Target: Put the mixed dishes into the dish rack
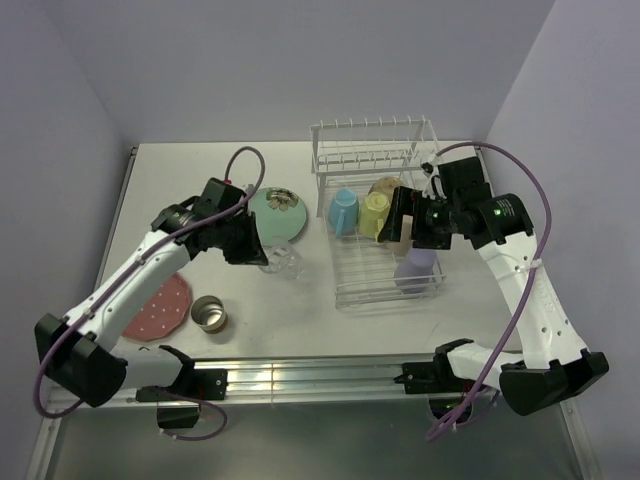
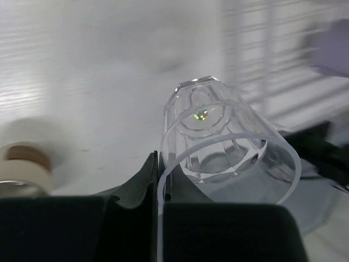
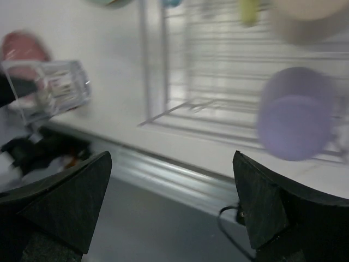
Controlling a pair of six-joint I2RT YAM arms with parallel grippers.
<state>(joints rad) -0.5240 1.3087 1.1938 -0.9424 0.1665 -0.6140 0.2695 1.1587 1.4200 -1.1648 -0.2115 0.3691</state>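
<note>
My left gripper (image 1: pixel 256 248) is shut on the rim of the clear glass (image 1: pixel 283 260), one finger inside and one outside; the glass (image 2: pixel 218 142) is held tilted well above the table. The white wire dish rack (image 1: pixel 372 150) holds the blue cup (image 1: pixel 343 210), yellow cup (image 1: pixel 375 213), tan cup (image 1: pixel 386 187) and lavender cup (image 1: pixel 415 268). My right gripper (image 1: pixel 402 226) is open and empty above the rack's lower basket. The mint-green plate (image 1: pixel 279 213), pink dotted plate (image 1: pixel 160 307) and steel cup (image 1: pixel 209 314) sit on the table. The white bowl is out of view.
In the right wrist view the lavender cup (image 3: pixel 297 112) and rack wires (image 3: pixel 207 54) are blurred, with the glass (image 3: pixel 49 90) far left. The table's metal front rail (image 1: pixel 300 378) runs along the near edge. Walls close the back and sides.
</note>
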